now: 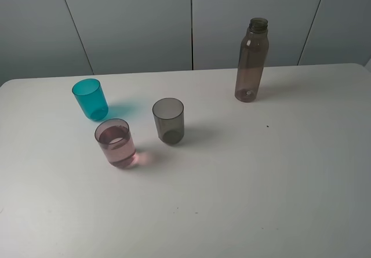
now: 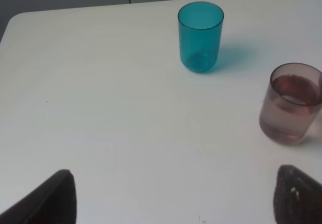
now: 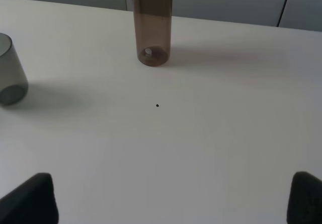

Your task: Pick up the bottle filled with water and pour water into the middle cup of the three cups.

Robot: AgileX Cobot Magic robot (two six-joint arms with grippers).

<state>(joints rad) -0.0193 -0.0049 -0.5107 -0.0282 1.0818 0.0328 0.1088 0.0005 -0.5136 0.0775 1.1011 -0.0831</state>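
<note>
Standing upright near the table's far edge, the tall smoky-brown plastic bottle (image 1: 251, 61) looks emptied, the translucent pink plastic tumbler (image 1: 116, 142) holds water, and both grippers (image 2: 171, 196) (image 3: 173, 196) gape wide, holding nothing.

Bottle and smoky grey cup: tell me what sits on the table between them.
Nothing: in the exterior high view, only bare white table separates the bottle from the smoky grey cup.

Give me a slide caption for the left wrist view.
Open left pincer over white table, facing translucent teal plastic cup and water-filled pink plastic cup.
</note>
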